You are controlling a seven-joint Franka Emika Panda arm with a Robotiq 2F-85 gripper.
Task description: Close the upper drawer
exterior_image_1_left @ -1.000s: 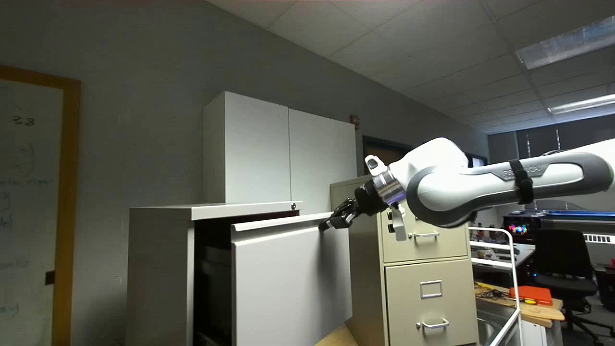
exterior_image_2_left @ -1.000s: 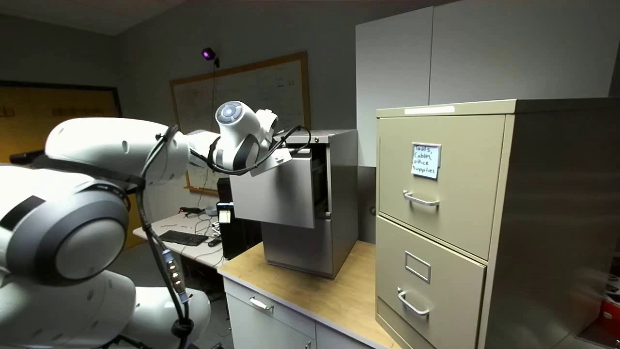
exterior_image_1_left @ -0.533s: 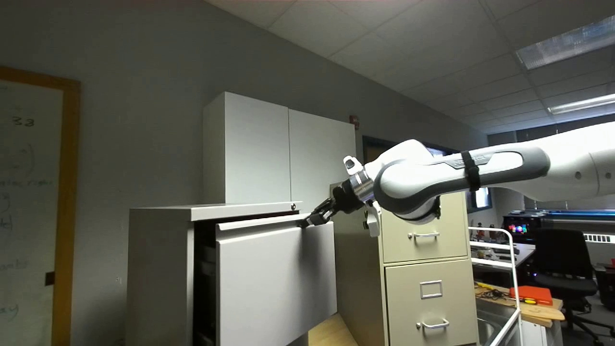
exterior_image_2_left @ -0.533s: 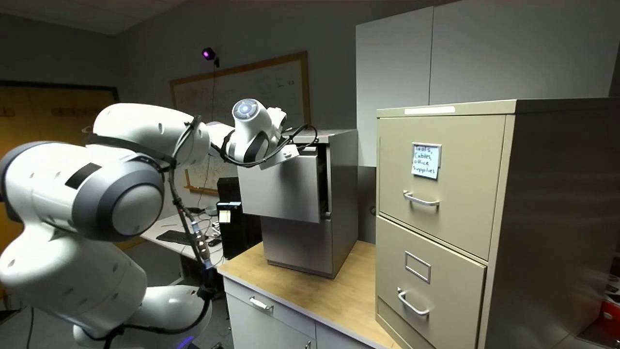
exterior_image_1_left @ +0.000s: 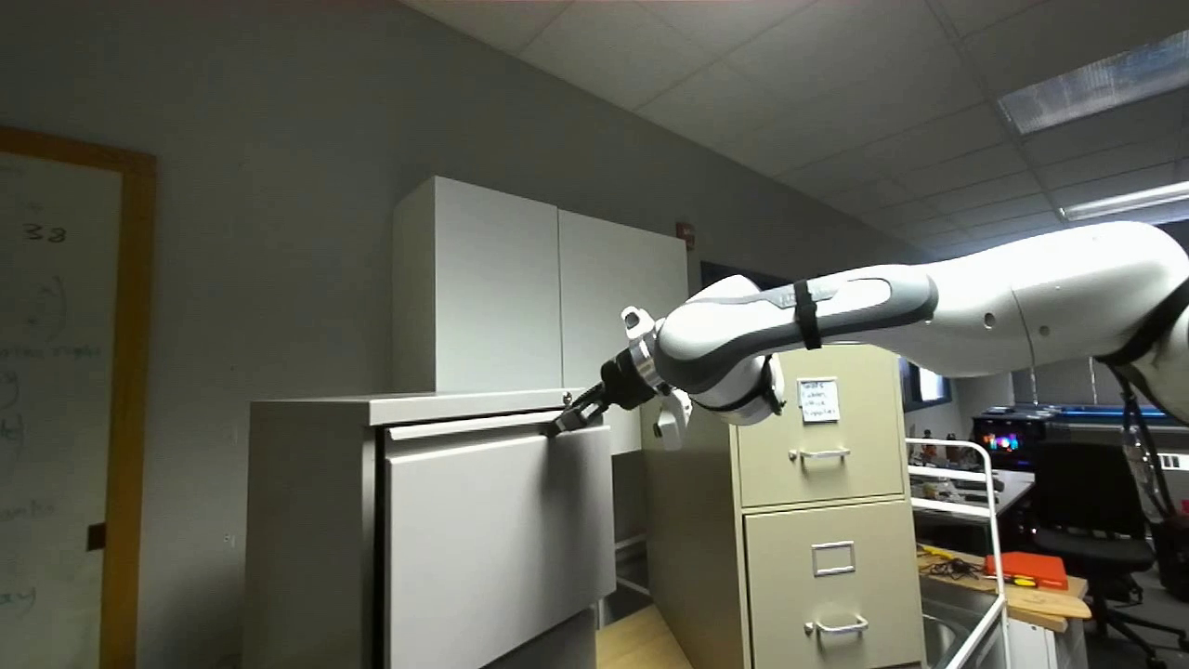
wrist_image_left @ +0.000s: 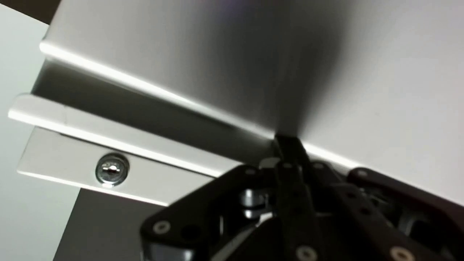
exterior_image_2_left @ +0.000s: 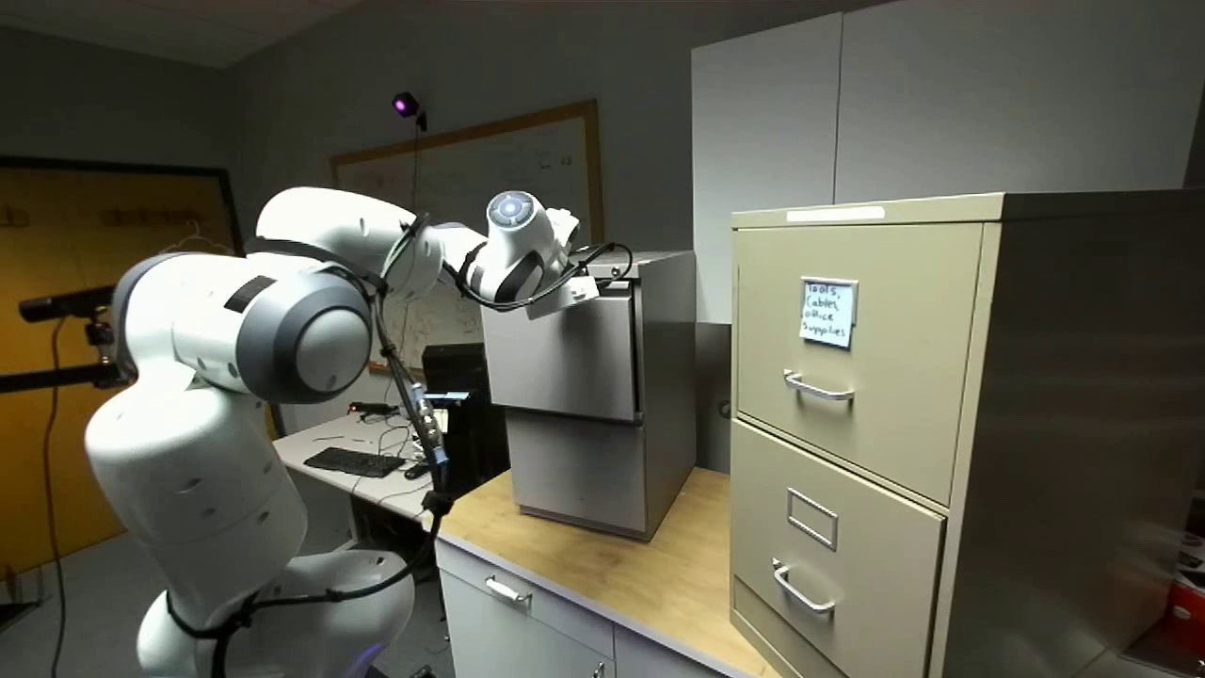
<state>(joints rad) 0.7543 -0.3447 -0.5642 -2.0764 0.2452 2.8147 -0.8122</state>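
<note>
white upper drawer [exterior_image_1_left: 492, 539] touches the fingers [wrist_image_left: 290, 149] near its top edge.

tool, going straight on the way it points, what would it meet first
The tool would most likely meet the upper drawer, near the top edge of its front; it looks right up against that surface, though exact contact is unclear.

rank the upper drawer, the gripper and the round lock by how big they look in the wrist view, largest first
Largest: upper drawer, its front covering the most picture
Middle: gripper, though being so close up makes it look bigger
Smallest: round lock, by a wide margin
</note>
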